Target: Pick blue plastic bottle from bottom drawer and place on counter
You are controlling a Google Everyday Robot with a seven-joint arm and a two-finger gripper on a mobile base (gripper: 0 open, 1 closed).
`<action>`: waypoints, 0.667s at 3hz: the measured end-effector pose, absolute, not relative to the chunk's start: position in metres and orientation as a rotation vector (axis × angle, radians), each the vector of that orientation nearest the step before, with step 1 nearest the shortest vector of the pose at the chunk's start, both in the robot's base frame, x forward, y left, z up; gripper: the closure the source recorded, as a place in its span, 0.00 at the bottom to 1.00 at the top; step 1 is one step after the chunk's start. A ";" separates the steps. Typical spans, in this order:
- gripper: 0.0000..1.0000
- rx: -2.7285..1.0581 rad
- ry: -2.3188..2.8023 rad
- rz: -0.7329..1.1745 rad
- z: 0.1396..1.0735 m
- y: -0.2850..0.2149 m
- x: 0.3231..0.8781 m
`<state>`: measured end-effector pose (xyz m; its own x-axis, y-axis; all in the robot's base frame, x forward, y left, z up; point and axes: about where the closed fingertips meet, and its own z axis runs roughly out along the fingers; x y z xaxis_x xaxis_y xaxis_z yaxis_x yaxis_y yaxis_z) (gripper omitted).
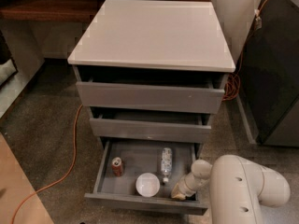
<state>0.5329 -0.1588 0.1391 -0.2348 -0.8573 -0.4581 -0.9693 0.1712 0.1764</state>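
The bottom drawer [145, 202] stands pulled open. Inside it the blue plastic bottle [166, 164] lies on its side in the middle, cap toward the front. My gripper [180, 193] reaches down into the drawer's right front corner, just right of the bottle and apart from it. My white arm [245, 190] comes in from the lower right. The counter [152, 34] is the glossy white top of the cabinet, with nothing on it.
A red soda can [117, 166] stands at the drawer's left and a white round bowl [147, 184] sits at its front. The two upper drawers [149, 97] are slightly open. An orange cable [73, 143] runs over the floor at left. A dark cabinet [275, 69] stands at right.
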 end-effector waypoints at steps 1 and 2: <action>1.00 -1.757 2.203 0.638 0.138 -0.161 0.513; 1.00 -1.759 2.217 0.641 0.136 -0.163 0.494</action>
<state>0.4937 -0.1631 0.1358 -0.2472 -0.8607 -0.4451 -0.9655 0.1797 0.1887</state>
